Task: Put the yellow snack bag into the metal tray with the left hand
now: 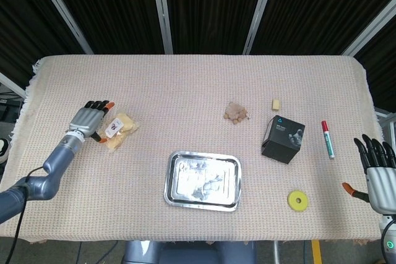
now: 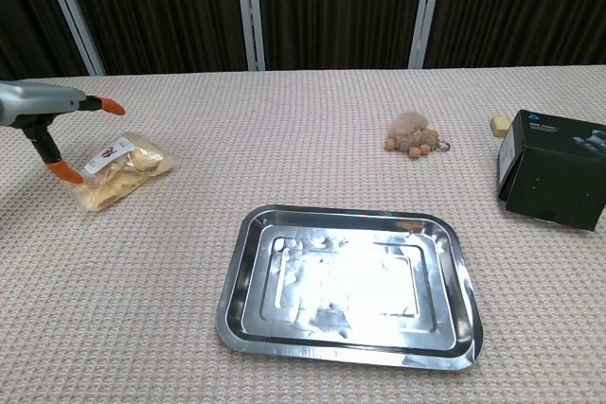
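The yellow snack bag [image 1: 118,130] [image 2: 116,171] lies flat on the cloth at the left, with a white label on top. My left hand [image 1: 90,120] [image 2: 45,115] hovers just to the bag's left, fingers spread and holding nothing; whether the orange fingertips [image 2: 111,107] touch the bag I cannot tell. The metal tray [image 1: 232,168] [image 2: 246,272] sits near the front middle, holding nothing. My right hand [image 1: 377,174] is at the far right edge, fingers apart, holding nothing.
A black box [image 1: 282,138] [image 2: 554,180] stands right of the tray. A beaded keychain [image 1: 236,112] [image 2: 414,134] and a small yellow block [image 1: 276,104] [image 2: 500,124] lie behind it. A red marker [image 1: 327,139] and a yellow tape roll [image 1: 298,200] are at the right.
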